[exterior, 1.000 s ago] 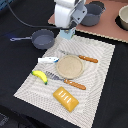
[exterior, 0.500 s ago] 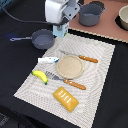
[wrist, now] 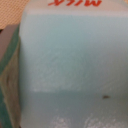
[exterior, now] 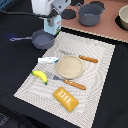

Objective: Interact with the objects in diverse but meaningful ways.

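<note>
Carton (exterior: 51, 26) in pale blue, grasped by the tool (exterior: 50, 22), has been carried leftward toward the saucepan (exterior: 42, 39), to be set down on the table.

Large grey two-handled pot (exterior: 90, 14): upright on the pinkish-brown board (exterior: 107, 27), off toward the exterior view's right of the claw (exterior: 51, 30); a black round disc (exterior: 68, 14) lies on the same board between pot and claw, and part of a pale bowl (exterior: 123, 17) shows at the frame edge, farthest from the claw. Striped cream cloth (exterior: 102, 70): spread on the black table (exterior: 20, 65) under and before the claw, bearing a round tan plate (exterior: 69, 67) near its middle. Orange-handled knife (exterior: 82, 58): at the plate's edge nearer the pot; orange-handled fork (exterior: 69, 82): at the plate's opposite edge, farther from the claw.
</note>
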Available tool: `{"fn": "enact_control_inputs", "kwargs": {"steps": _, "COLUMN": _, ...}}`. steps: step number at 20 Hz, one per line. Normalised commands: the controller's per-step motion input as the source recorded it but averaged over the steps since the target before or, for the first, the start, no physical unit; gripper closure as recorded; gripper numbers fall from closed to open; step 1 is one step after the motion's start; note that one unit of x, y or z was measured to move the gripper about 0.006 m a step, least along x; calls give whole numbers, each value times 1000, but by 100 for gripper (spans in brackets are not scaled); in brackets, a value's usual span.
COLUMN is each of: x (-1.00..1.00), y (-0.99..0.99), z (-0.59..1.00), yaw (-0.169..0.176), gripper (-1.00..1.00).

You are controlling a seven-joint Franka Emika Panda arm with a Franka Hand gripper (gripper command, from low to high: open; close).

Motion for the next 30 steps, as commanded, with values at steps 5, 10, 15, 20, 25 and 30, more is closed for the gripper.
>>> {"fn": "enact_control_inputs", "kwargs": {"steps": 5, "x": -538, "y": -713, "z": -65, "yaw": 0, "gripper": 100}}
{"fn": "enact_control_inputs", "kwargs": {"steps": 10, "x": -633, "y": -743, "z": -321, "yaw": 0, "gripper": 100}}
{"fn": "enact_control_inputs", "kwargs": {"steps": 15, "x": -649, "y": -762, "z": -291, "yaw": 0, "gripper": 100}}
{"fn": "enact_control_inputs", "kwargs": {"steps": 20, "x": -568, "y": -804, "z": -338, "yaw": 0, "gripper": 100}}
{"fn": "enact_control_inputs", "kwargs": {"steps": 25, "x": -290, "y": -719, "z": -497, "yaw": 0, "gripper": 100}}
{"fn": "enact_control_inputs", "kwargs": {"steps": 30, "x": -34, "y": -574, "z": -432, "yaw": 0, "gripper": 100}}
